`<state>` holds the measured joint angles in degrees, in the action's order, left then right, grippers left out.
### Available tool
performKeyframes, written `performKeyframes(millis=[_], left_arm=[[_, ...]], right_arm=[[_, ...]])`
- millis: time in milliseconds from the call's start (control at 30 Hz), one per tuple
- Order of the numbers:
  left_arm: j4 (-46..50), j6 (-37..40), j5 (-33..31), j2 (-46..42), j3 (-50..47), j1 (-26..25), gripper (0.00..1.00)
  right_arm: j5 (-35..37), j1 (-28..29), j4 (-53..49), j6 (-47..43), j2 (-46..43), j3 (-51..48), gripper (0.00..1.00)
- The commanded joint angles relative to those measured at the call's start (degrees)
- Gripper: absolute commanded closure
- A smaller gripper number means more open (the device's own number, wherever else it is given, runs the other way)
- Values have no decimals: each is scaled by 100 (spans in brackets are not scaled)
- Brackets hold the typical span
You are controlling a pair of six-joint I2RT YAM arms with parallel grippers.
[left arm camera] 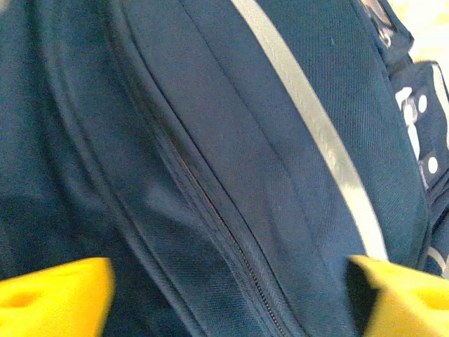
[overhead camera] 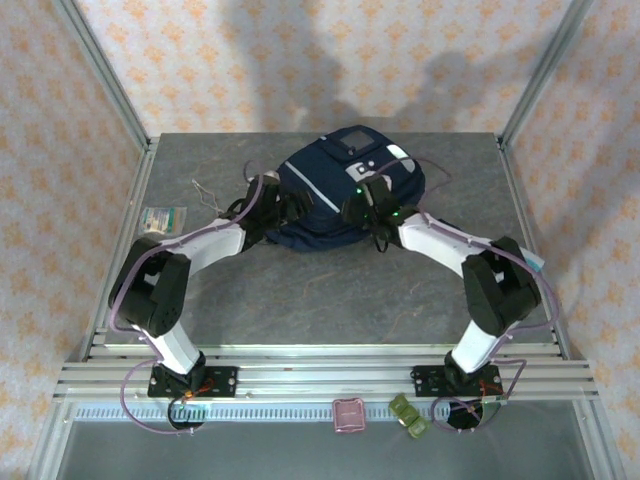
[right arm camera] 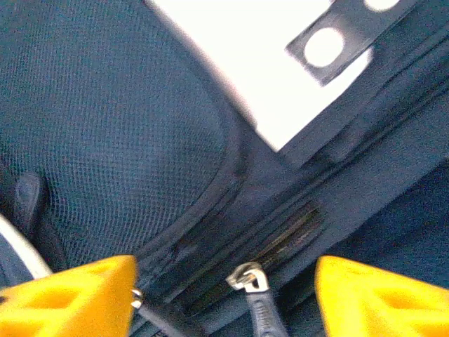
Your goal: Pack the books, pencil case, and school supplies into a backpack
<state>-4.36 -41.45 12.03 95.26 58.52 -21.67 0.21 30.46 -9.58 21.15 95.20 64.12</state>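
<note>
The navy backpack (overhead camera: 330, 190) with grey stripes and white front patches lies at the back middle of the table. My left gripper (overhead camera: 283, 207) is at its left side, open, yellow fingers spread over a closed zipper (left arm camera: 231, 232) beside a grey stripe (left arm camera: 316, 133). My right gripper (overhead camera: 362, 208) is at its right side, also open. Between its fingertips (right arm camera: 70, 298) lies a metal zipper pull (right arm camera: 249, 279), untouched by either finger. The right gripper (right arm camera: 224, 298) hovers over mesh fabric and a white patch (right arm camera: 252, 63). Books, pencil case and school supplies are out of view.
A greenish-white flat packet (overhead camera: 163, 216) and a thin bent wire (overhead camera: 205, 190) lie on the table at the left. A small pink item (overhead camera: 348, 414) and a green one (overhead camera: 408, 415) sit below the front rail. Frame posts stand at the back corners.
</note>
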Motion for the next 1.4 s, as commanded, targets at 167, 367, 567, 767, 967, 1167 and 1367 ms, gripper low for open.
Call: performKeyframes(millis=[167, 367, 567, 767, 967, 1167, 1367], left_arm=[[1034, 1076, -1093, -1536, 298, 413, 1], [1144, 2089, -2806, -2256, -106, 532, 1], [-745, 3150, -3986, -3065, -2022, 777, 1], [-3736, 3275, -4383, -3373, -4192, 1218, 1], [-6429, 3938, -4108, -1600, -4648, 1421, 1], [-6827, 3992, -3609, -1070, -4573, 1572, 0], [-7211, 3948, -2900, -862, -4774, 1772, 0]], right_arm=[[854, -506, -163, -241, -1364, -47, 0], [3357, -1016, 500, -419, -1762, -506, 0], [4529, -1745, 3486, -1659, -2043, -2720, 0], [3947, -2377, 4902, -1394, -1917, -3904, 0], [3987, -2387, 6748, -2119, -1137, -4489, 0], [2347, -2534, 6963, -2372, -1777, -5040, 0], [1326, -2924, 7172, -1664, -1589, -4995, 0]])
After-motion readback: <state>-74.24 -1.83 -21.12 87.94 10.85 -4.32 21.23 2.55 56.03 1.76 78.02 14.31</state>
